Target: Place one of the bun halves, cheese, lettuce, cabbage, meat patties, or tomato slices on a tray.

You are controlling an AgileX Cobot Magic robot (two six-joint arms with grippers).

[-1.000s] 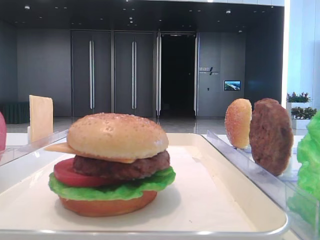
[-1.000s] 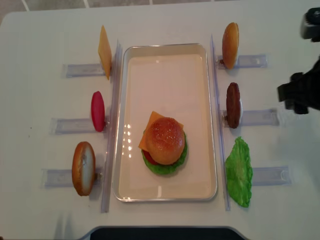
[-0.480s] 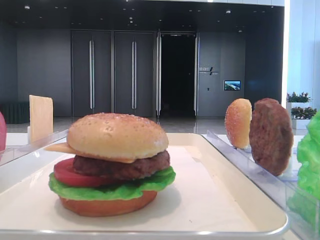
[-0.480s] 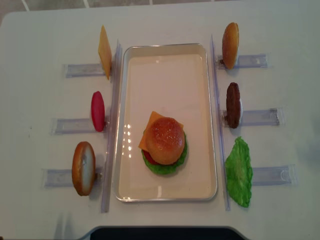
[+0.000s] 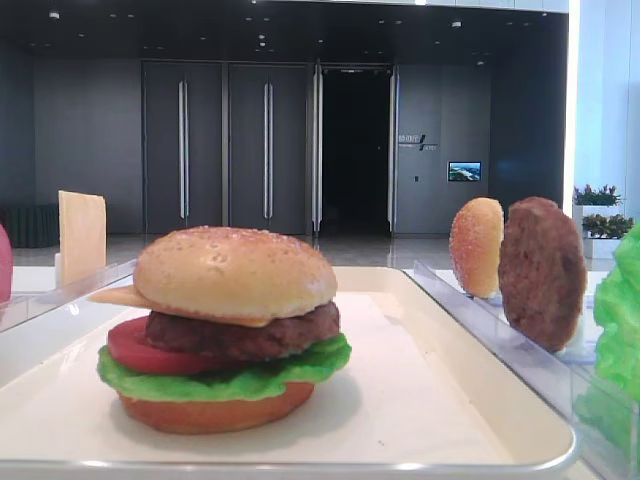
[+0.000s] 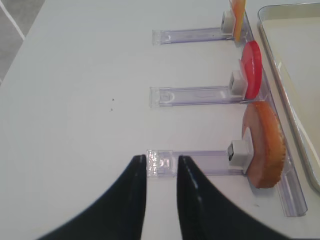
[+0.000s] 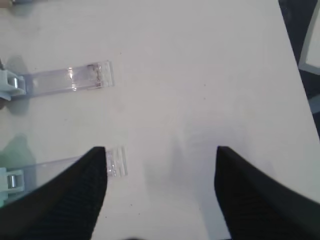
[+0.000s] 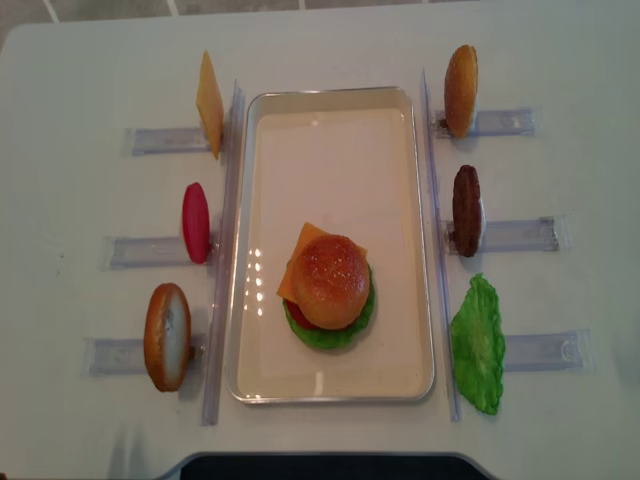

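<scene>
On the white tray (image 8: 330, 160) stands a stacked burger: sesame bun top (image 8: 330, 280), cheese (image 8: 303, 240), meat patty (image 5: 250, 335), tomato slice (image 5: 135, 348), lettuce (image 8: 335, 335) and a bun base (image 5: 215, 412). No gripper shows in either exterior view. In the left wrist view my left gripper (image 6: 161, 160) is partly open and holds nothing, hovering over the end of a clear rack left of the tray. In the right wrist view my right gripper (image 7: 161, 150) is open over bare table, nothing between its fingers.
Clear racks flank the tray. On the left stand a cheese slice (image 8: 209, 103), a tomato slice (image 8: 196, 222) and a red-brown bun base (image 8: 167, 336). On the right stand an orange bun (image 8: 460, 90), a meat patty (image 8: 466, 210) and a lettuce leaf (image 8: 478, 345).
The right arm, seen at the right edge of the overhead view a second ago, has withdrawn out of that view. The burger and the racks have not moved.
</scene>
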